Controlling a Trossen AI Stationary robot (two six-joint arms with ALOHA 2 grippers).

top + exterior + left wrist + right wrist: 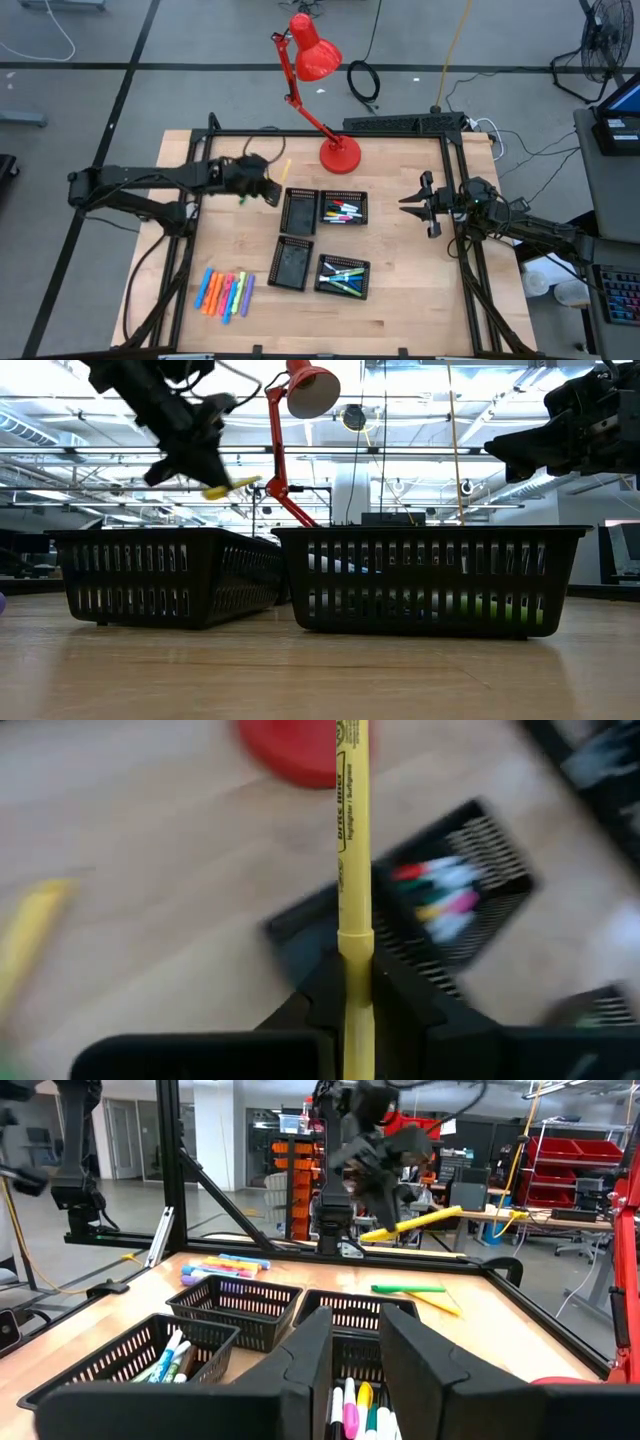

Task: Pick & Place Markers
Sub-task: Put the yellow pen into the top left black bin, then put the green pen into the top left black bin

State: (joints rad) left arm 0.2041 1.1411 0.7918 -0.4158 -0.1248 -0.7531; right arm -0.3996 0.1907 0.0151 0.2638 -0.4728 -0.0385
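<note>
Carrying a yellow marker (354, 870), the left gripper (268, 186) hangs above the table just beside the far-left mesh tray (298, 211), on the side away from the red lamp base (339, 154). Jaws clenched on the marker's lower barrel; its long axis runs crosswise to the fingers, toward the table's far edge. Judged: the drop turns on swinging that axis over a tray; the left arm is far nearer.

Right gripper (413, 204) waits beyond the trays, opposite side from the left arm, holding nothing; fingers part-way apart.

Low view shows the marker well clear of the tray rims, tilted. High view shows loose neon markers (225, 293) lying off the trays' near-left corner.
</note>
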